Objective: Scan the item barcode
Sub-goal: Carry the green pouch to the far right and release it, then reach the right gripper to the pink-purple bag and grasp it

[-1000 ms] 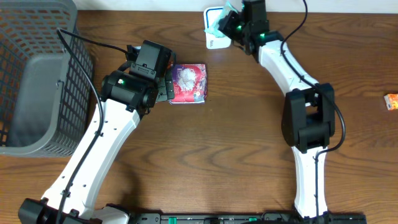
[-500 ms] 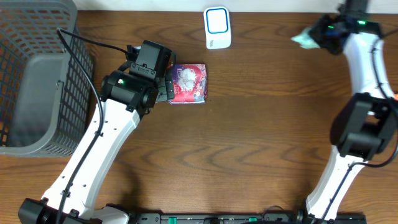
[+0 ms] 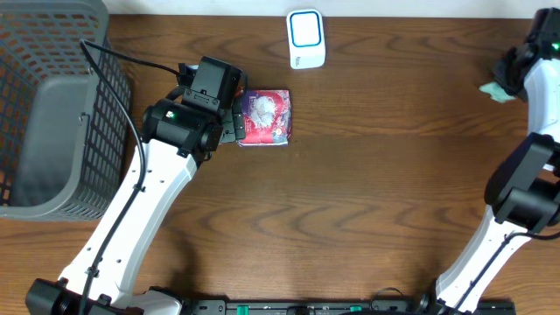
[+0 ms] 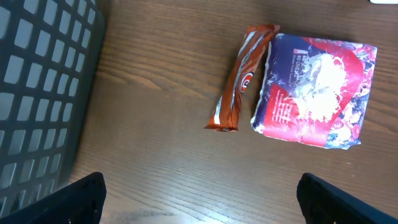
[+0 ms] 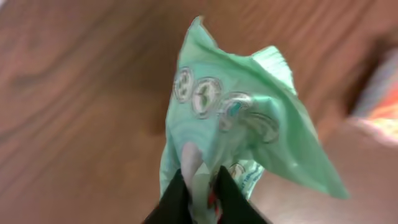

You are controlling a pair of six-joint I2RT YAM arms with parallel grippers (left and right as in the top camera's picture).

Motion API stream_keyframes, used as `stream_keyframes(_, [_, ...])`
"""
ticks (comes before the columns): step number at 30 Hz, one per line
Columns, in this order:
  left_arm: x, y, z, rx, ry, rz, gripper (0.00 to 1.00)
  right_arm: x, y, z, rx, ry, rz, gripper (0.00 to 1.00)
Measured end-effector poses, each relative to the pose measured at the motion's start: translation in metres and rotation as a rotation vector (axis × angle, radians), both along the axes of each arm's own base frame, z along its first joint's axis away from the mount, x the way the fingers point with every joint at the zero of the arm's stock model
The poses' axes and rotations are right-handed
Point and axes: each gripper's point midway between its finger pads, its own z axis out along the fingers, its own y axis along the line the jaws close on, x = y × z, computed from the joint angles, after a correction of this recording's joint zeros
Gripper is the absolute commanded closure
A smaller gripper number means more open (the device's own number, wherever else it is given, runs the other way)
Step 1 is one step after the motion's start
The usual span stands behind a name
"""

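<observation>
The item, a crumpled green packet, hangs pinched between the fingers of my right gripper, which is shut on its lower edge. From above, this green packet and the right gripper are at the far right edge of the table. They are well away from the white barcode scanner at the back centre. My left gripper stands wide open and empty over bare wood, just short of a red-and-blue packet.
A brown-orange stick packet lies beside the red-and-blue packet. A grey plastic basket fills the left side of the table. Something orange and blurred lies near the green packet.
My right arm has swung from the scanner to the far right edge of the table, carrying the green packet. The left arm has not moved.
</observation>
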Motion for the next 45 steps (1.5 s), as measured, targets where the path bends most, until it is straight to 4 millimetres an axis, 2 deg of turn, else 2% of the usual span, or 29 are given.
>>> stream_keyframes(1, [0.0,0.0,0.0,0.0,0.0,0.0,0.02,-0.005,-0.008,0.0,-0.016,0.012,-0.013,0.52])
stream_keyframes(5, [0.0,0.0,0.0,0.0,0.0,0.0,0.02,-0.024,-0.031,-0.002,-0.038,0.052,-0.068,0.34])
stream_keyframes(7, [0.0,0.0,0.0,0.0,0.0,0.0,0.02,-0.034,-0.04,-0.003,-0.04,0.076,-0.09,0.29])
stream_keyframes(12, [0.0,0.0,0.0,0.0,0.0,0.0,0.02,-0.042,-0.041,-0.006,-0.032,0.108,-0.087,0.29])
stream_keyframes(17, [0.0,0.0,0.0,0.0,0.0,0.0,0.02,-0.03,-0.022,-0.008,0.018,0.087,-0.013,0.31])
stream_keyframes(20, [0.0,0.0,0.0,0.0,0.0,0.0,0.02,-0.014,0.003,-0.003,0.091,0.03,0.061,0.3])
stream_keyframes(22, [0.0,0.0,0.0,0.0,0.0,0.0,0.02,-0.003,0.026,0.004,0.163,-0.022,0.127,0.29])
stream_keyframes(23, [0.0,0.0,0.0,0.0,0.0,0.0,0.02,0.003,0.041,0.009,0.209,-0.051,0.168,0.07])
stream_keyframes(24, [0.0,0.0,0.0,0.0,0.0,0.0,0.02,0.007,0.054,0.013,0.248,-0.071,0.201,0.01])
stream_keyframes(27, [0.0,0.0,0.0,0.0,0.0,0.0,0.02,0.014,0.1,0.023,0.371,-0.105,0.308,0.01])
stream_keyframes(30, [0.0,0.0,0.0,0.0,0.0,0.0,0.02,0.011,0.147,0.023,0.481,-0.077,0.393,0.01])
stream_keyframes(35, [0.0,0.0,0.0,0.0,0.0,0.0,0.02,0.015,0.211,0.026,0.548,-0.06,0.509,0.01])
stream_keyframes(39, [0.0,0.0,0.0,0.0,0.0,0.0,0.02,0.014,0.254,0.027,0.572,-0.043,0.588,0.01])
stream_keyframes(45, [0.0,0.0,0.0,0.0,0.0,0.0,0.02,0.006,0.303,0.026,0.589,0.0,0.673,0.01])
